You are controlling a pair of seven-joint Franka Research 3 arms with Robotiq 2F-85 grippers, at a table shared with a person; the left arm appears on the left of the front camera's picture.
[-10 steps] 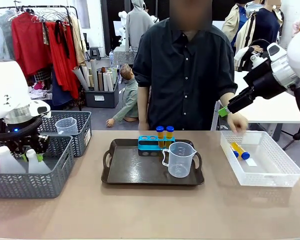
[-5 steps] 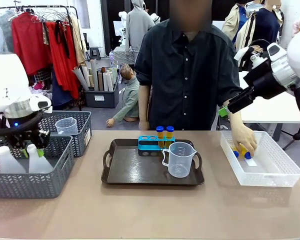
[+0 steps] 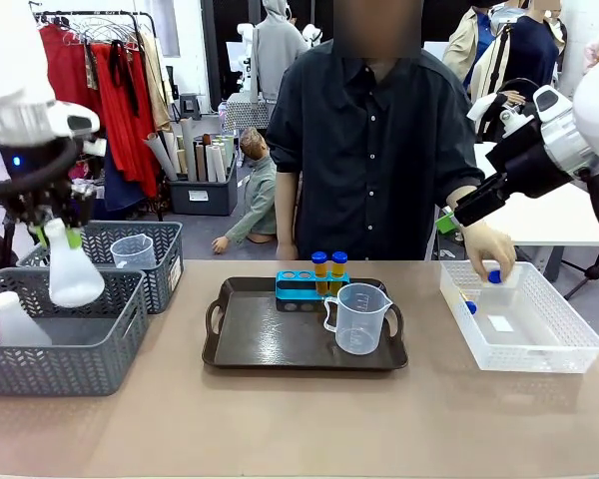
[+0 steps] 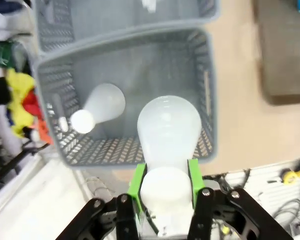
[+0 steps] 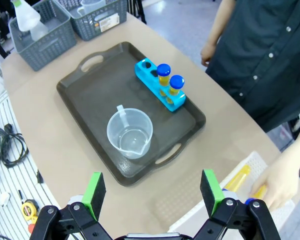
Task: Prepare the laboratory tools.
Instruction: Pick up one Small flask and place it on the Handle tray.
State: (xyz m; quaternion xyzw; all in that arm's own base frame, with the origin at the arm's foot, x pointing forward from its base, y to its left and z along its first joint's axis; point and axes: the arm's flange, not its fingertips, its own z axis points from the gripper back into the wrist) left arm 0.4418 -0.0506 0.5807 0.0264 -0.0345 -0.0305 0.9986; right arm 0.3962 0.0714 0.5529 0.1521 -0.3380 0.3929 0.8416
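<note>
My left gripper (image 3: 62,236) is shut on the neck of a translucent white conical flask (image 3: 76,274), which hangs above the front grey basket (image 3: 100,349). The left wrist view shows the flask (image 4: 168,127) between the green pads, over the basket. Another flask (image 3: 14,321) lies in that basket. On the dark tray (image 3: 250,344) stand a clear measuring beaker (image 3: 359,317) and a blue rack (image 3: 299,286) with two blue-capped amber tubes (image 3: 328,267). My right gripper (image 5: 152,192) is open, high over the table's right side. The person's hand (image 3: 489,249) holds a tube over the white basket (image 3: 539,361).
A second grey basket (image 3: 165,261) behind the first holds another clear beaker (image 3: 132,249). The white basket still has a tube (image 5: 237,178) in it. The person stands at the far edge behind the tray. Bare tabletop lies in front of the tray.
My left gripper has risen out of the grey basket with the flask. The person's hand reached into the white basket and came up with a tube.
</note>
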